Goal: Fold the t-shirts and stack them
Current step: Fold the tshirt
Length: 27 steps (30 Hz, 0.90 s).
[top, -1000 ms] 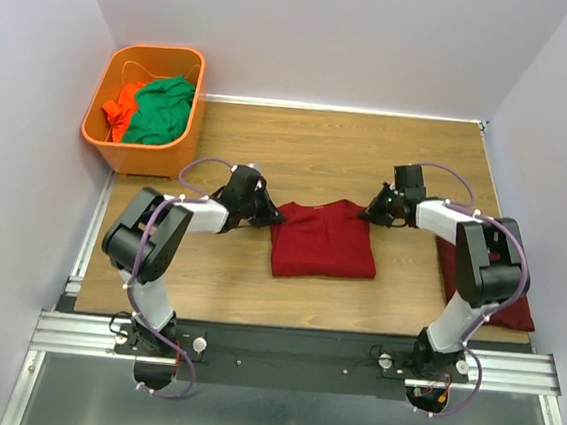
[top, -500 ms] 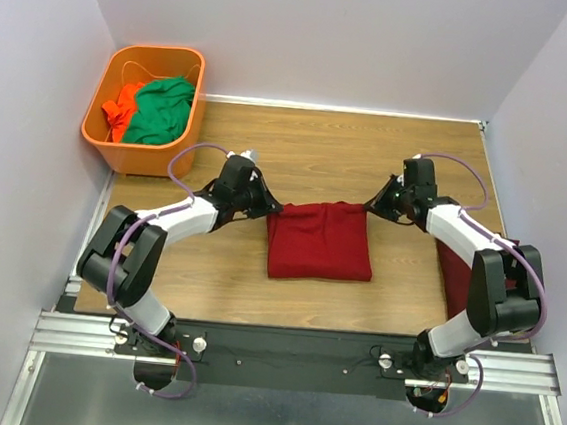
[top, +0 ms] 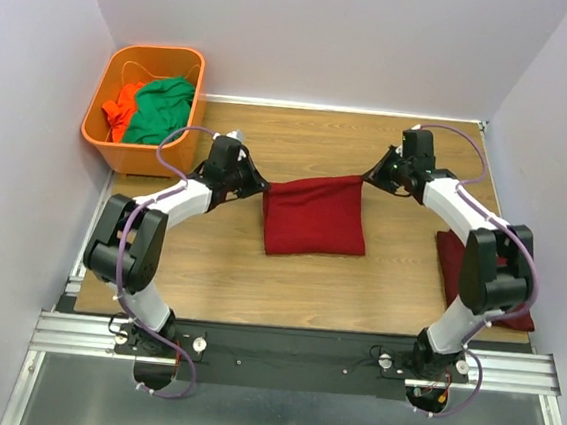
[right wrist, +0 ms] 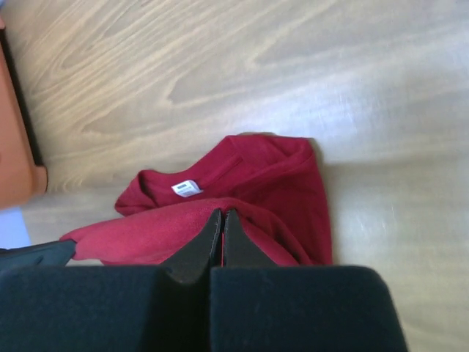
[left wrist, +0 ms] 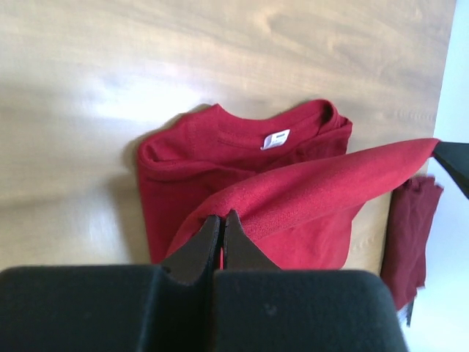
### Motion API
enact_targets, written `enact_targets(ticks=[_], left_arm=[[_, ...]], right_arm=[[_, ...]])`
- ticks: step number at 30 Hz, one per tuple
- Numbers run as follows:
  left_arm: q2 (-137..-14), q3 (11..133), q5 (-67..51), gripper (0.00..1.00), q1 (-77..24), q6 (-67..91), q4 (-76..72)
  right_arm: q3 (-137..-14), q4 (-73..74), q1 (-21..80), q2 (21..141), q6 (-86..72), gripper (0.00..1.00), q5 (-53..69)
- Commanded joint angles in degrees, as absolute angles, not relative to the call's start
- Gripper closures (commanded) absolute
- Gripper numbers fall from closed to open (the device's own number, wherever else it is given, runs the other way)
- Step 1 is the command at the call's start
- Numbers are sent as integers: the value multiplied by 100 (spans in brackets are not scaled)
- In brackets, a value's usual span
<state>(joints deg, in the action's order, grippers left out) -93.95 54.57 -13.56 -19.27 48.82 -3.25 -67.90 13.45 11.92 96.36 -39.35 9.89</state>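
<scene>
A: Progress?

B: Mid-fold. On the bench one maroon t-shirt sits dead centre, already narrowed to a rectangle. Its top layer is lifted and pulled taut along the 12 o'clock edge. The left gripper is clenched on the 10 o'clock corner, the right gripper on the 2 o'clock corner. Wrist views show the collar flat on the wood under the raised layer.

A: Anything finished?

B: A second t-shirt at 4 o'clock by the bench's right edge. It looks folded but is half hidden by the right arm. My call: one is done, and this one needs its fold laid down, then stacking.

A: Containers?

B: One orange basket at the bench's 10 o'clock corner. Inside are a crumpled green garment at 3 o'clock and an orange garment at 9 o'clock. No maroon shows in it.

A: Smallest thing?

B: The white neck label at the collar.
</scene>
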Motion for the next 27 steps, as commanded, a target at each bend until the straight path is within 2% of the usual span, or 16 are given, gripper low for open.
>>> enact_targets(ticks=[1,6,9,10,11,12,13,14,17,20,23,24,27], left_arm=[[-9931,5879,-1344,100,-1661,4623,-325],[-10519,6266,-1468,100,-1477,4614,-571],[-10827,6582,-1836,88,-1371,4553,-896],[-10889,6818,-1907,74,-1328,4518,-896],[-10916,6890,-1942,66,-1318,4500,-940],[-10899,6934,-1942,57,-1301,4483,-993],[-10829,7004,-1934,42,-1283,4430,-1028],[-10767,7040,-1907,40,-1266,4404,-1028],[-10495,7093,-1741,33,-1274,4254,-870],[-10284,6926,-1679,37,-1318,4254,-721],[-10204,6742,-1529,64,-1529,4245,-554],[-10222,6698,-1529,78,-1599,4254,-554],[-10379,6697,-1529,92,-1941,4289,-562]], right_arm=[[-7259,1441,1090,10238,-3806,99,694],[-8040,1433,993,11205,-3744,99,870],[-8638,1424,967,11750,-3613,97,1045],[-8761,1424,967,11855,-3551,89,1124],[-8876,1424,967,11926,-3542,84,1108],[-8973,1433,958,11970,-3542,74,1081],[-9087,1433,941,12006,-3533,65,1046],[-9140,1433,932,12006,-3490,53,1046],[-9062,1433,923,11734,-3428,33,1090],[-8676,1433,949,11330,-3489,31,1107],[-8203,1433,1063,10997,-3603,37,1230],[-8096,1415,1203,10917,-3630,38,1239],[-7701,1406,1441,10670,-3691,47,1143]])
